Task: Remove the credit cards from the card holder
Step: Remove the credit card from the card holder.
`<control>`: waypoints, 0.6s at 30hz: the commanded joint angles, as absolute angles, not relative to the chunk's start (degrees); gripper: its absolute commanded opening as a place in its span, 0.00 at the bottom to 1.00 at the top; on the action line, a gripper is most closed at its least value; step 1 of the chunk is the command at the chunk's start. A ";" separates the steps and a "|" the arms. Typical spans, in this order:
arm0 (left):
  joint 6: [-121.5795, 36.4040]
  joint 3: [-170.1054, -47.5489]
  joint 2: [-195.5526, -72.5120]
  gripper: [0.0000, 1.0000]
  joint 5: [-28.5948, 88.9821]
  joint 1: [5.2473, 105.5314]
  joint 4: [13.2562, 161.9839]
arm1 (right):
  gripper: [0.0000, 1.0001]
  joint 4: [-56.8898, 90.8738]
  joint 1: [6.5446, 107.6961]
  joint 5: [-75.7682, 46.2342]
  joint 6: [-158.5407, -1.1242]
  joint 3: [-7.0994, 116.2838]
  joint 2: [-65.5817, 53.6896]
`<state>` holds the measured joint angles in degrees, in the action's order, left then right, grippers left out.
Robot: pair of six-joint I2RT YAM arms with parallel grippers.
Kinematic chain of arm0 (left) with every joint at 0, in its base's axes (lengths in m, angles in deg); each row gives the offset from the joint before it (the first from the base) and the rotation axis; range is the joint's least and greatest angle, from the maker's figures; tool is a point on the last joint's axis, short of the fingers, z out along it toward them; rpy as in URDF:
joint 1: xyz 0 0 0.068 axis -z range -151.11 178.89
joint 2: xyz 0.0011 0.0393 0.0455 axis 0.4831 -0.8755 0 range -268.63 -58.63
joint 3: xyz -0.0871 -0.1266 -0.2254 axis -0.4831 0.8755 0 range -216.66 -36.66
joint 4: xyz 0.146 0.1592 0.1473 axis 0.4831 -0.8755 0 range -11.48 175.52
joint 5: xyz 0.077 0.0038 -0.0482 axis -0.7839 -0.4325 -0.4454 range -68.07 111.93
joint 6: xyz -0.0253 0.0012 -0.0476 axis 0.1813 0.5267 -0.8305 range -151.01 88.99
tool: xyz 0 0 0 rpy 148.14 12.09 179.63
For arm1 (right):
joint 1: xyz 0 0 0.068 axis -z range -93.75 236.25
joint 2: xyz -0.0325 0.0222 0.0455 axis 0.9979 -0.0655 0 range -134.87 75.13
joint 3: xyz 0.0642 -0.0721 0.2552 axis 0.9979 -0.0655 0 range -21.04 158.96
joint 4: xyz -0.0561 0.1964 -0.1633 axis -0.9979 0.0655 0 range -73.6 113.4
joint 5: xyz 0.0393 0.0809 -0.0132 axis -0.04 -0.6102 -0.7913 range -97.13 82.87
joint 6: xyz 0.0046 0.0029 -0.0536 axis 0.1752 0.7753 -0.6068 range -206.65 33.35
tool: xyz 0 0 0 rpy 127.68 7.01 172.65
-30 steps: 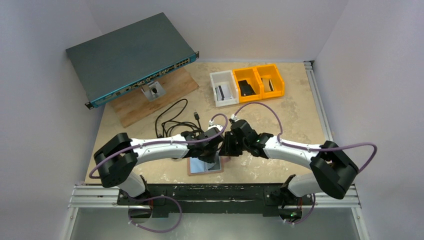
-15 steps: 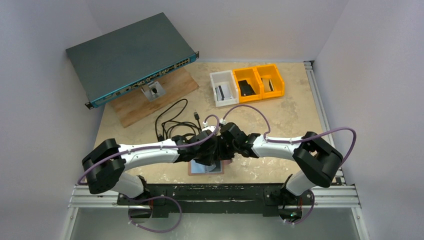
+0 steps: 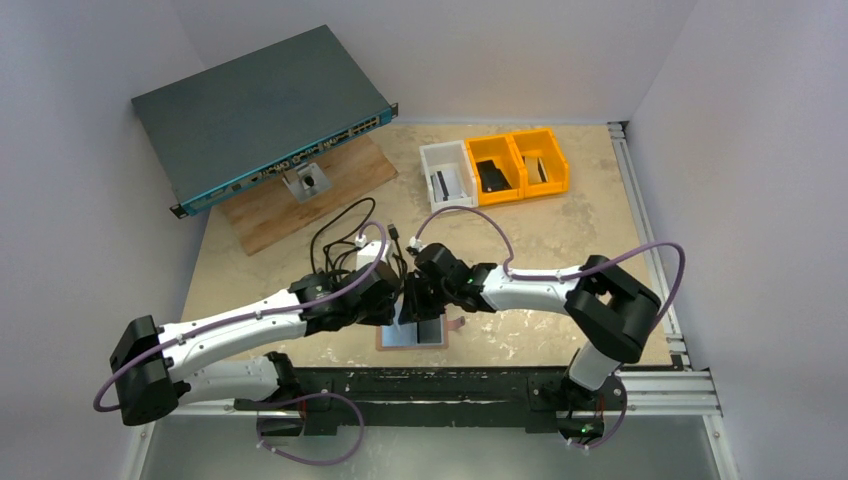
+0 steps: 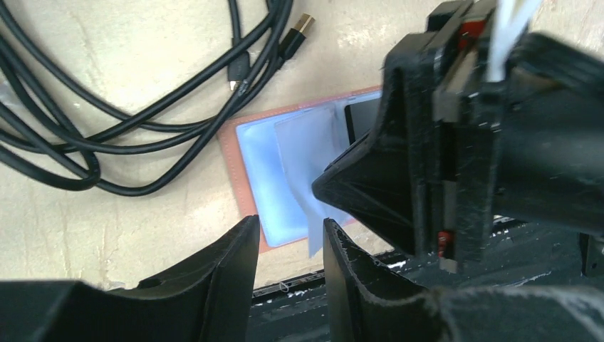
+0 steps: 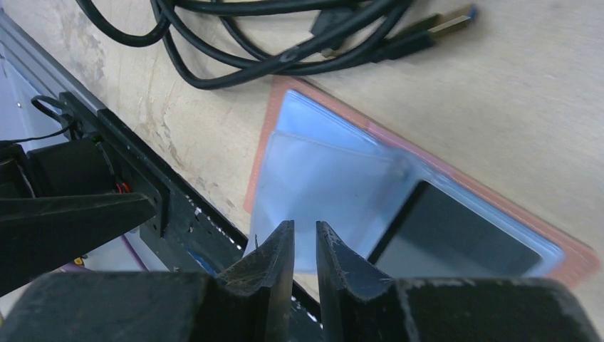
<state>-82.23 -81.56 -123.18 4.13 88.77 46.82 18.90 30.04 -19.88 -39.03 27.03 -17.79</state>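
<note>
At the table's near edge we find the wallet [image 3: 412, 333] lying open. Our left gripper [image 4: 288, 242] has let go and drawn back, fingers apart, while our right gripper [image 5: 304, 246] is slightly open over a pale card [image 5: 320, 196] (dark card [image 5: 456, 239] still pocketed).

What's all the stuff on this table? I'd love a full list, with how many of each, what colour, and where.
network switch: one, dark grey-teal, far left, propped on the board.
wooden board: one, brown, under the switch.
cables: a black tangle, centre.
bins: three, one white and two orange, far right.
card holder: one, reddish-brown, open at the near edge.
pale card: one, half out of the holder.
dark card: one, in its pocket.
left gripper: black, open, empty.
right gripper: black, slightly open, empty.
</note>
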 commanded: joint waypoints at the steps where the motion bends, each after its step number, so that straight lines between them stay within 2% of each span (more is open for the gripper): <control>1: -84.19 -80.60 -120.40 0.38 1.55 88.05 44.08 | 0.17 19.70 28.52 -21.42 -41.55 32.08 -22.18; 10: -83.84 -80.23 -122.54 0.37 8.19 87.60 49.38 | 0.16 21.04 28.55 -21.43 -42.27 33.40 -24.66; 18: -84.04 -79.07 -125.76 0.37 19.81 83.99 58.93 | 0.21 26.25 31.46 -12.91 -39.41 28.71 -12.42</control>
<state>-82.95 -80.12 -124.43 12.35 86.41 51.43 23.27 29.10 -18.63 -40.63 31.03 -20.04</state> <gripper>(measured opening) 0.375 0.192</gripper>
